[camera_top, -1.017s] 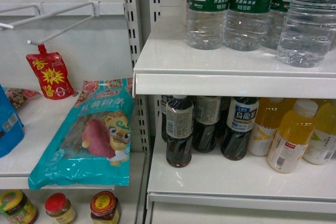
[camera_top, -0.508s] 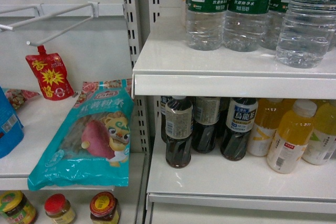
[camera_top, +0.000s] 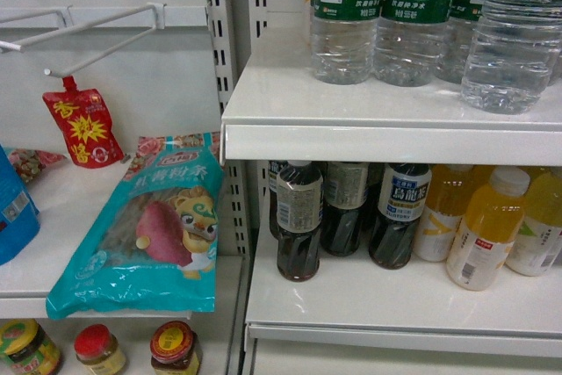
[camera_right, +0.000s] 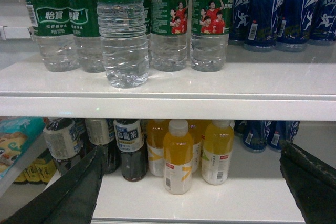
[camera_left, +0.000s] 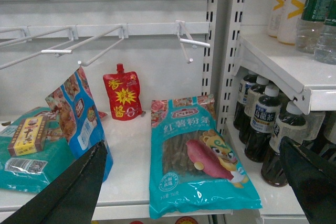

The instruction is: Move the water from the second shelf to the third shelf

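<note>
Landmark: the upper shelf point(camera_top: 386, 133), the white board that carries the water; every place below is given from it.
Left of the shelf: a teal noodle packet point(camera_top: 154, 230) lies on the neighbouring bay, lower than the shelf edge, with a red pouch point(camera_top: 83, 126) behind it.
Left gripper point(camera_left: 194, 182): jaws spread wide, nothing between them, facing the packet bay, well left of the shelf.
Water point(camera_right: 122, 30): one green-labelled bottle stands upright at the front of the shelf, ahead of its row; it is the nearest to take.
Under the shelf: dark tea bottles point(camera_top: 300, 226) to the left, orange juice bottles point(camera_right: 178, 156) to the right.
Right gripper point(camera_right: 191, 182): jaws wide apart and empty, level with the board below the shelf.
Handling: a full bottle will likely be weighty, the thin ribbed wall giving a little under squeeze, the plastic smooth.
Hold: across the ribbed body just under the label, upright; the cap is out of view, so I cannot say if it is sealed.
</note>
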